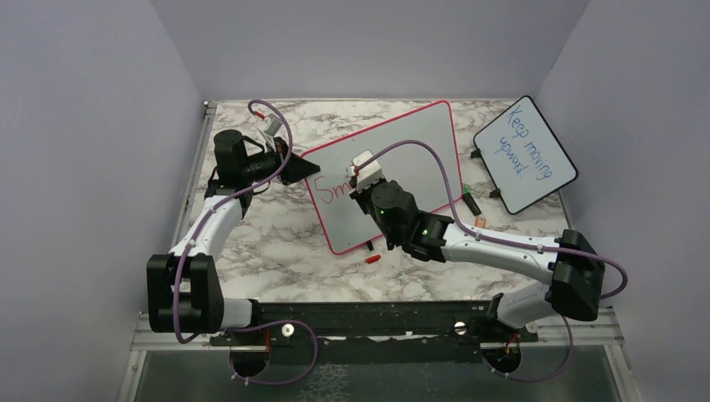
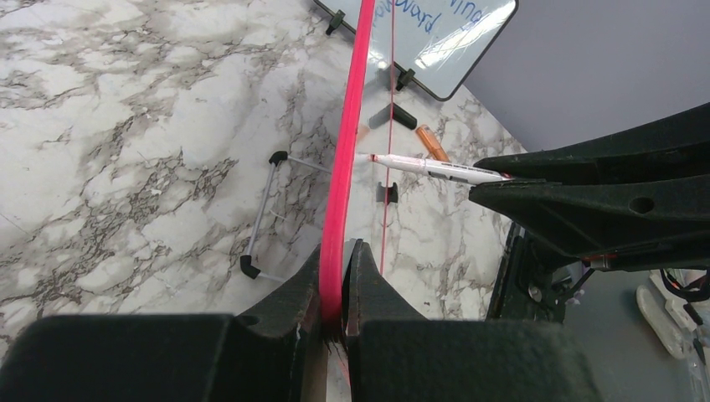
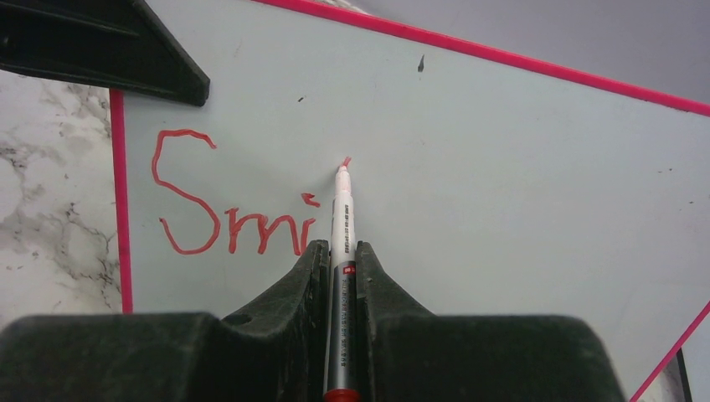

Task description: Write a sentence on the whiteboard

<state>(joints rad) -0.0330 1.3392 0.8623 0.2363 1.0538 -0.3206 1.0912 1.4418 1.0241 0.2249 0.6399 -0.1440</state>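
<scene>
Left jaws are pinched on the pink left edge of the whiteboard (image 1: pixel 419 159), and I see it standing tilted in the middle of the bench (image 1: pixel 268 243), toward the back edge. Right jaws are pressed onto a red marker (image 3: pixel 342 218), tip on the white surface just right of the sentence (image 3: pixel 226 222), which reads only "Smi". By the right rear corner lies a black-framed board (image 1: pixel 525 155) with blue writing. A small red piece (image 1: pixel 373 259) sits just off the whiteboard's near edge.
</scene>
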